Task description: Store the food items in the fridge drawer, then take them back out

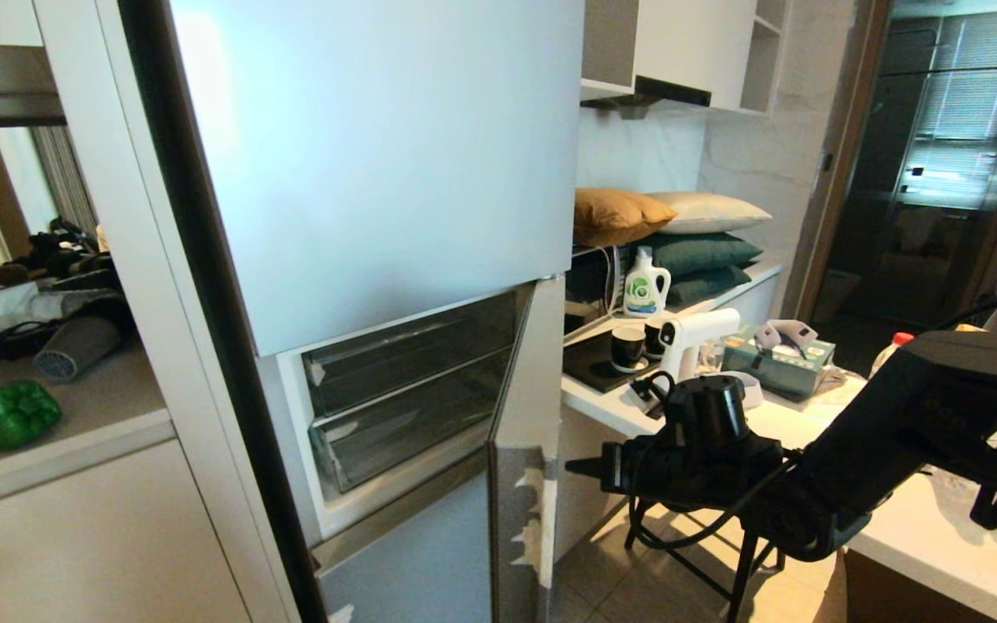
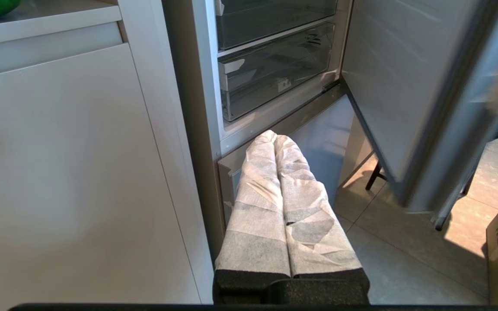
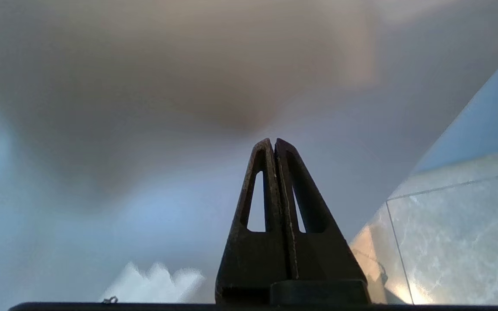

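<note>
Green pepper (image 1: 5, 414) on left worktop (image 1: 100, 415). Fridge door (image 1: 520, 433) ajar, drawer (image 2: 275, 73) pushed in. Right gripper (image 3: 273, 142) pressed together, empty; left gripper (image 2: 275, 137) likewise.

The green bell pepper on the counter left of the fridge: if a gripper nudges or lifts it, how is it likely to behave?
The bell pepper looks rounded and lobed, so a push would probably rock or roll it unevenly. Its glossy skin may slip between fingers. It is likely light for its size.
</note>
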Motion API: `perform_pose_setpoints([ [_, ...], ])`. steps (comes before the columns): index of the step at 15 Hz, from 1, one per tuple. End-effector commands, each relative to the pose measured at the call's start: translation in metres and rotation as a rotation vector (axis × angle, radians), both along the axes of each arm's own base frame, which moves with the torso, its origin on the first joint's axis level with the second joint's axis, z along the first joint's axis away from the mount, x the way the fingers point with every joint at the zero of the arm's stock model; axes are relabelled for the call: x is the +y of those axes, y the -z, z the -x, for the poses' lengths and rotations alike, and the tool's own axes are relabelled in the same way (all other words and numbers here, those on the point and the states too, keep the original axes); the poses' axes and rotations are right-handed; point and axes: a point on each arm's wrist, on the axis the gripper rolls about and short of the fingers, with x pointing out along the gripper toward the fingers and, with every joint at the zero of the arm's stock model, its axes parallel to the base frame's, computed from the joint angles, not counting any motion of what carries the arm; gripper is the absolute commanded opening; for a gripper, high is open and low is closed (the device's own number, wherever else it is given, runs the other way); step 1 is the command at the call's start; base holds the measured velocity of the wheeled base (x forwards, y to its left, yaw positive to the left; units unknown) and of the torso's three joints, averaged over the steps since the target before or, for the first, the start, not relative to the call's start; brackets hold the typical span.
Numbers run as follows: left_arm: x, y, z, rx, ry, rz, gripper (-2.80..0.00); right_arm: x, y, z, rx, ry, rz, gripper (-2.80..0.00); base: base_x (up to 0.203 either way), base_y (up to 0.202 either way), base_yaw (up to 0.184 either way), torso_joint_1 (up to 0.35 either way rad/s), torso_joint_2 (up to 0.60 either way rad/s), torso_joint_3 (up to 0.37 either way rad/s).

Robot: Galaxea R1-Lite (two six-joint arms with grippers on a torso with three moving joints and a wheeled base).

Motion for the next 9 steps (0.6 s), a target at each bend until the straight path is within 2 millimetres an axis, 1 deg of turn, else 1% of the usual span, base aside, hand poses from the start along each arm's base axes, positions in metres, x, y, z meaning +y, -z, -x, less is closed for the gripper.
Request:
perform_pose_setpoints([
  [1, 0.000, 0.000, 0.000, -0.001, 0.000, 0.000, -2.80, 0.014, -0.003, 0.002, -0.016, -0.035, -0.012, -2.80, 0.000, 0.000, 0.000, 0.000, 0.00, 0.000],
  [3, 0.000, 0.000, 0.000, -0.001, 0.000, 0.000, -2.80, 0.031, -0.005, 0.002, -0.036, -0.067, -0.022, -2.80, 0.000, 0.000, 0.000, 0.000, 0.00, 0.000],
  [6, 0.000, 0.000, 0.000, -0.001, 0.000, 0.000, -2.80, 0.059, -0.008, -0.019, -0.120, -0.025, -0.032, -2.80, 0.000, 0.000, 0.000, 0.000, 0.00, 0.000],
  [9, 0.000, 0.000, 0.000, -0.001, 0.000, 0.000, -2.80, 0.084, 0.001, -0.038, -0.183, 0.026, -0.032, -2.80, 0.000, 0.000, 0.000, 0.000, 0.00, 0.000],
])
